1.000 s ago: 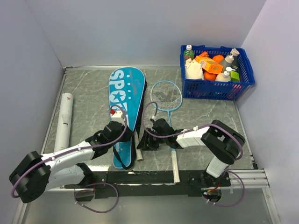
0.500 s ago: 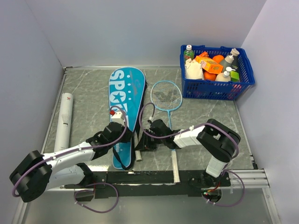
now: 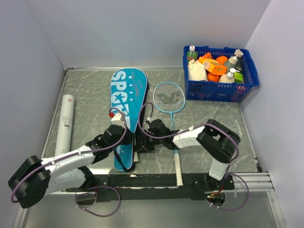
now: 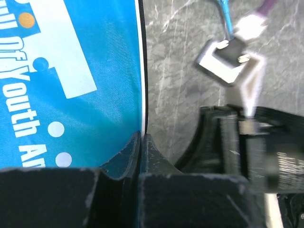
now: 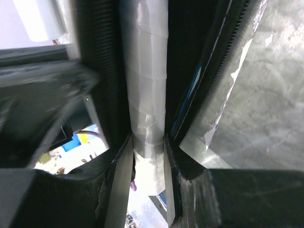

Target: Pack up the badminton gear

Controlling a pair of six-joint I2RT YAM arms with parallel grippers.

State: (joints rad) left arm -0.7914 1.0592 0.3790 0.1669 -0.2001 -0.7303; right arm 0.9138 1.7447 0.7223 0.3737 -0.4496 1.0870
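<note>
Racket grip [image 5: 147,109] tight in right pincer [image 5: 148,147], head unseen; bag [image 4: 71,71] edge pinched in left pincer [image 4: 141,145].

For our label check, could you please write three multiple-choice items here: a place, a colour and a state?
1. What colour is the basket? A. Red B. Green C. Blue
2. Where is the white tube? A. In the basket B. Left of the blue bag C. Against the far wall
3. The right end effector is: A. shut on a white racket grip B. open above the basket C. holding the tube

1 C: its walls are blue. 2 B: it lies by the left edge of the table. 3 A: both fingers press the grip.
</note>
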